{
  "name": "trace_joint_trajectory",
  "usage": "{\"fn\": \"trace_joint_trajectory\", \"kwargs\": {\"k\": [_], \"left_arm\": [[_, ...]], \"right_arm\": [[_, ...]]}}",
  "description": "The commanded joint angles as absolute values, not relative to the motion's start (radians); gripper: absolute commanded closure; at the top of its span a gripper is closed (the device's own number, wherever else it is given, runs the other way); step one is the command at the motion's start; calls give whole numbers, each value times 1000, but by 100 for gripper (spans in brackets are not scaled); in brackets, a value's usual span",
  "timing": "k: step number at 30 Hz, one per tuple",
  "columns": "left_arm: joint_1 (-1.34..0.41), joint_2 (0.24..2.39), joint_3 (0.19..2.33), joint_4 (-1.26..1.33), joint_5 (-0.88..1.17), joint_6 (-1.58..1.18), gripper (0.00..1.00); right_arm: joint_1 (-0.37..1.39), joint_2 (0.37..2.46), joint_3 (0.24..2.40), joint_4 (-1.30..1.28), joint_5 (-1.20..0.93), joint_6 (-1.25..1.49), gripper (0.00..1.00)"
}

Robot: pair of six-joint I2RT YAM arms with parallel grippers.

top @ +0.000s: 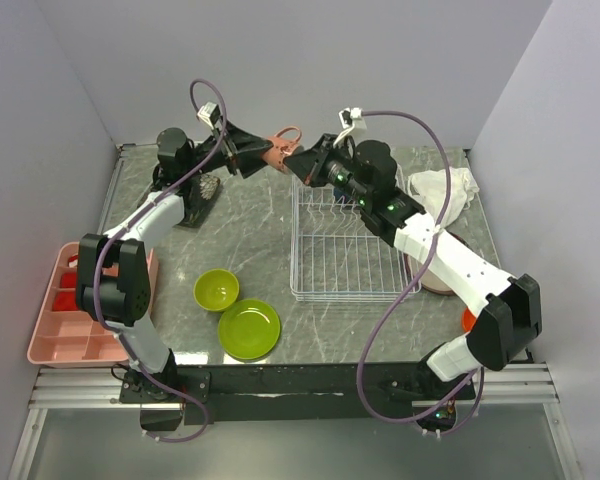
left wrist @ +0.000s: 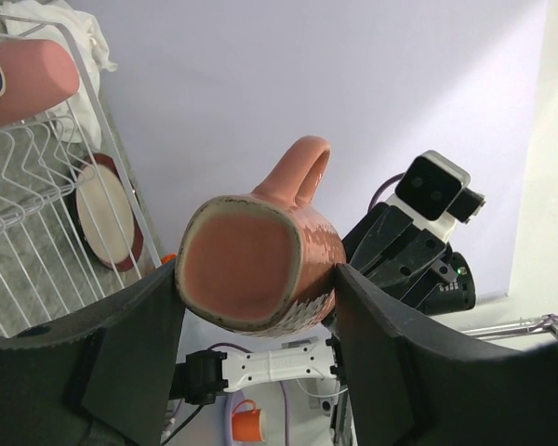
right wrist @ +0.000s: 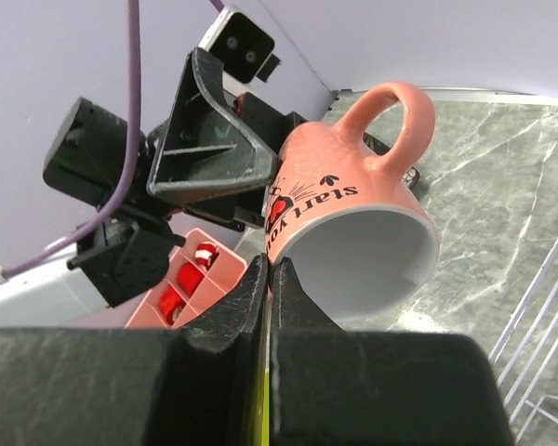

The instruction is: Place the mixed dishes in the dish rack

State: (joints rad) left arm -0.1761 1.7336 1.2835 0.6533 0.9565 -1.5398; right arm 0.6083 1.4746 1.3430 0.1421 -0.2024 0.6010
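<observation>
A salmon cup (top: 281, 143) hangs in the air over the far left corner of the white wire dish rack (top: 345, 255). My left gripper (top: 263, 155) is shut on its base end (left wrist: 260, 251). My right gripper (top: 298, 164) is shut on the cup's rim (right wrist: 353, 214), its fingers (right wrist: 251, 288) pinching the wall. A pink cup (left wrist: 28, 79) lies in the rack (left wrist: 37, 186). A lime green bowl (top: 216, 290) and plate (top: 249, 329) sit at the near left. A brown plate (top: 442, 278) lies right of the rack. A black floral plate (top: 202, 192) lies under my left arm.
A pink divided tray (top: 55, 345) with red pieces stands at the left edge. A white cloth (top: 447, 190) lies at the far right. An orange dish (top: 467, 319) shows beside my right arm, near the front right edge. Grey walls close in on three sides.
</observation>
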Motion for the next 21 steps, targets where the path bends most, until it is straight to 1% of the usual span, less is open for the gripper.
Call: {"fn": "trace_joint_trajectory", "kwargs": {"k": [1, 4, 6, 7, 8, 9, 10, 11, 13, 17, 18, 21], "left_arm": [[-176, 1697, 1335, 693, 945, -1514, 51], [-176, 1692, 1330, 684, 946, -1500, 55], [-176, 1689, 1324, 687, 945, -1494, 58], [-176, 1687, 1324, 693, 946, -1493, 61], [-176, 1686, 1324, 698, 946, -1491, 65], [-176, 1683, 1325, 698, 948, -1486, 66], [-176, 1683, 1327, 701, 948, -1485, 67], [-176, 1681, 1328, 706, 950, -1480, 71], [-176, 1674, 1330, 698, 950, -1467, 73], [-176, 1671, 1324, 677, 945, -1431, 75], [-176, 1671, 1325, 667, 946, -1395, 76], [-175, 1680, 1351, 595, 945, -1284, 78]], "right_arm": [[624, 1433, 1255, 176, -206, 543, 100], [627, 1439, 1210, 193, -207, 543, 100], [626, 1454, 1195, 209, -216, 538, 97], [626, 1460, 1193, 210, -215, 538, 87], [627, 1471, 1195, 213, -216, 538, 80], [626, 1477, 1195, 216, -215, 540, 74], [627, 1483, 1196, 219, -219, 537, 65], [626, 1496, 1203, 221, -224, 535, 62], [627, 1503, 1207, 215, -227, 534, 55], [624, 1494, 1209, 206, -230, 522, 52], [626, 1491, 1209, 196, -227, 520, 48], [621, 1465, 1224, 128, -233, 479, 42]]}}
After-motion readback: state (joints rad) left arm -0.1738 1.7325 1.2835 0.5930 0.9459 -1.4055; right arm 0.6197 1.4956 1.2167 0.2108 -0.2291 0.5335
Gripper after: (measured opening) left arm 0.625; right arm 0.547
